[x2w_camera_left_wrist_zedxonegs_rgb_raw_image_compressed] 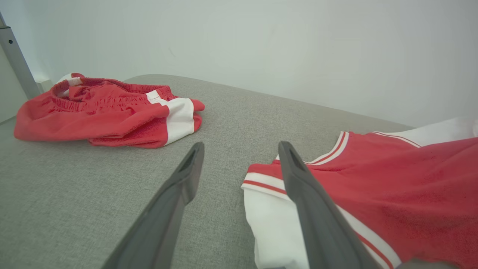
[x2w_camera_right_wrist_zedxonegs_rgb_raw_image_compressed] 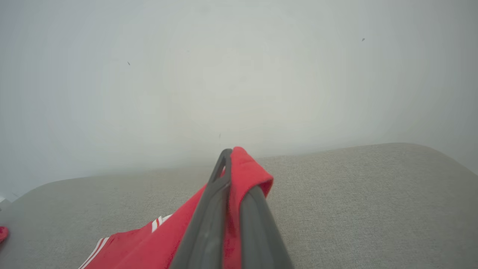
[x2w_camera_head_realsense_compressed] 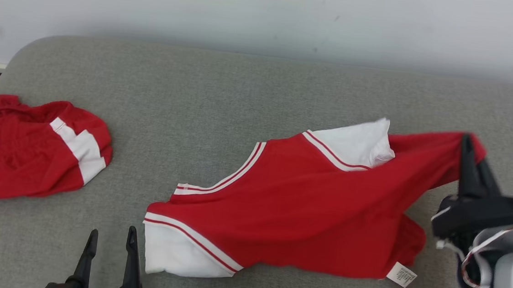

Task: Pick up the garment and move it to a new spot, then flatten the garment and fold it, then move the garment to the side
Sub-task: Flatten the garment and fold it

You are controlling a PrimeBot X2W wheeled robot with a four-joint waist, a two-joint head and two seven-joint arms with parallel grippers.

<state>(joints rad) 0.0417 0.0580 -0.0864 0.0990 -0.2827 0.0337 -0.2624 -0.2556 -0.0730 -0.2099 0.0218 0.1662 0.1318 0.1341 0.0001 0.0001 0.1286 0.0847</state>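
— How does the right claw (x2w_camera_right_wrist_zedxonegs_rgb_raw_image_compressed: 233, 175) stand?
— Your right claw is pressed together, pinching a red edge of the jersey (x2w_camera_head_realsense_compressed: 307, 203). A fold of cloth pokes out past the fingertips. In the head view the claw sits at the right of the frame. The pinched corner is raised off the couch (x2w_camera_head_realsense_compressed: 196, 93), and the cloth stretches toward it.
— And the left?
— Your left claw (x2w_camera_left_wrist_zedxonegs_rgb_raw_image_compressed: 241, 145) is spread wide and holds nothing. It's at the lower left of the head view, just beside the jersey's white sleeve; I can't tell whether it touches. In its wrist view one finger crosses in front of that sleeve.
— Where's the rest of the jersey?
— It lies across the centre and right of the couch, with a tag (x2w_camera_head_realsense_compressed: 402, 274) at its lower right edge. You have red shorts (x2w_camera_head_realsense_compressed: 22, 153) bunched at the left of the frame, well apart from it. A pale wall (x2w_camera_head_realsense_compressed: 267, 12) runs along the top.
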